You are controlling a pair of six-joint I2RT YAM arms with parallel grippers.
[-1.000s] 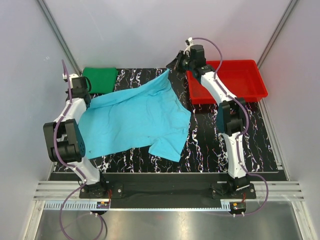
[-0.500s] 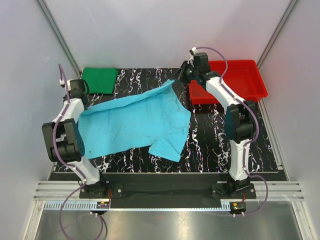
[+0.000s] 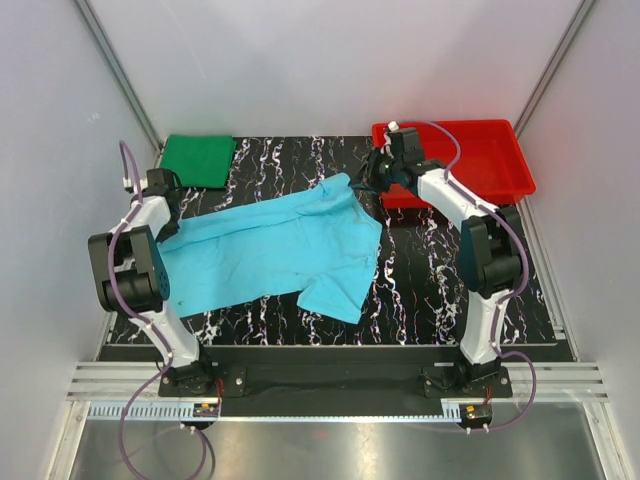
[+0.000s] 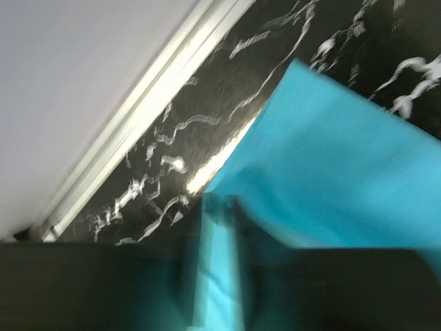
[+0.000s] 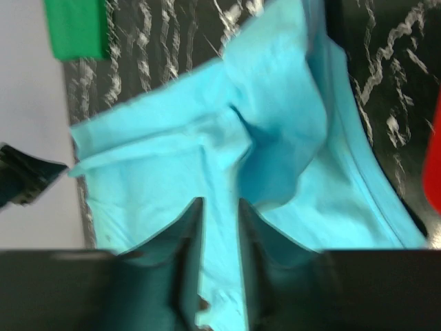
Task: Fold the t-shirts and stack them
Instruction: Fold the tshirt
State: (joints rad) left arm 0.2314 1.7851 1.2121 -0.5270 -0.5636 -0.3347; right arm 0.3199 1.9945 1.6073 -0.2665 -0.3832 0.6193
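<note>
I take the red tray (image 3: 486, 160) as my mark; it sits at the far right of the marbled black table (image 3: 430, 280). The light blue t-shirt (image 3: 270, 245) lies spread open and rumpled on the table to the left of the tray, with its nearest corner just beside the tray's left wall. The dark green t-shirt (image 3: 200, 158) lies folded flat well to the left of the tray, along the same far edge of the table and apart from the blue one.

The right gripper (image 3: 365, 185) is well above the table at the tray's left side, over that nearest corner of the blue shirt. Its wrist view shows a strip of blue cloth between the fingers (image 5: 186, 262), but blur keeps me from telling whether they pinch it or have let it go. The left gripper (image 3: 170, 210) is at the shirt edge farthest from the tray. Blue cloth runs between its fingers (image 4: 189, 276) too, and I cannot tell whether it is gripped.
</note>
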